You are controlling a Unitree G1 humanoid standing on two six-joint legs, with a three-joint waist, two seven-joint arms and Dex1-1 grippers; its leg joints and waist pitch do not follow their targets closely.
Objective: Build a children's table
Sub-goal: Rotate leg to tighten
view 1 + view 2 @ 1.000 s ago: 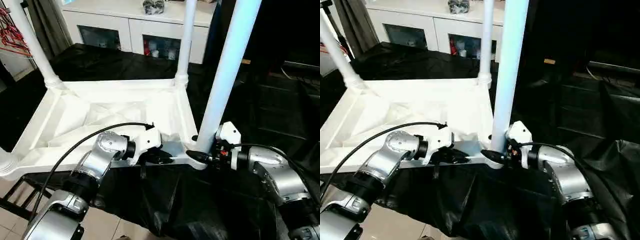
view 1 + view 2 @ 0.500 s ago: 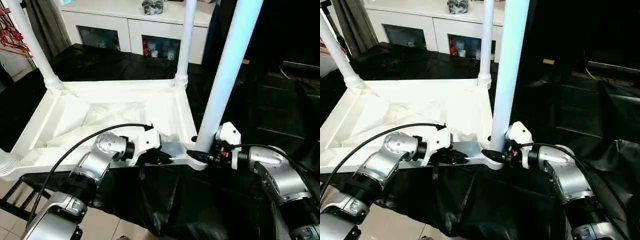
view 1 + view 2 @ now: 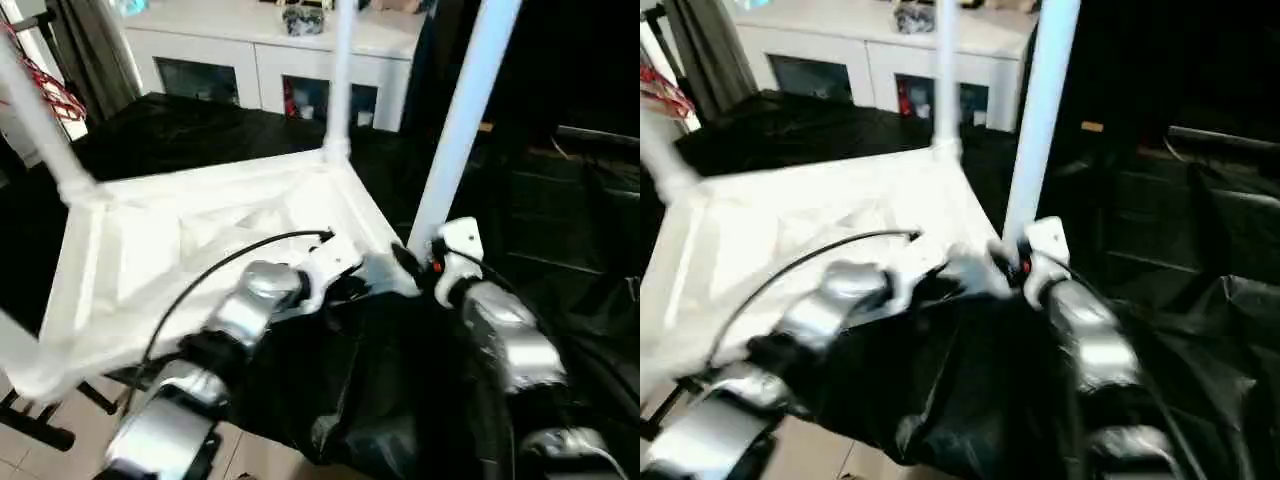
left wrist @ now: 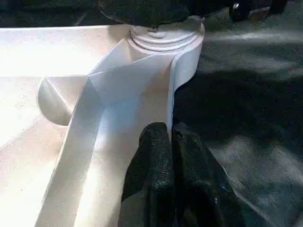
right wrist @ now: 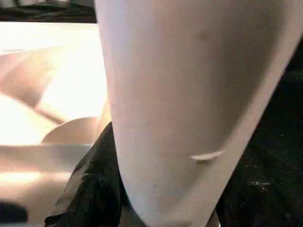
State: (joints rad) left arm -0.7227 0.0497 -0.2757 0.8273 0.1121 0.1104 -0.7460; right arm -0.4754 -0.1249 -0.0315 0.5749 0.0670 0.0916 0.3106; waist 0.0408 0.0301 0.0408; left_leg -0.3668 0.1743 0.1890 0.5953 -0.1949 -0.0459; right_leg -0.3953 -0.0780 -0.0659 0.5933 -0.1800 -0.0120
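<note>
The children's table lies upside down, its ribbed white top on black cloth with white legs pointing up. At the near right corner stands one leg. My right gripper holds that leg at its base; in the right wrist view the leg sits between the fingers, with one black finger against it. My left gripper is at the near edge beside that corner. In the left wrist view it is shut on the thin rim, a short way from the corner socket.
A far leg and a left leg rise from other corners. A white cabinet with glass doors stands behind. Black cloth covers the surface to the right. Red hangers hang at far left, above tiled floor.
The table and both arms have shifted and blurred while the cabinet stays put, so the grippers have moved the table. Both grippers stay at the same near right corner of the table.
</note>
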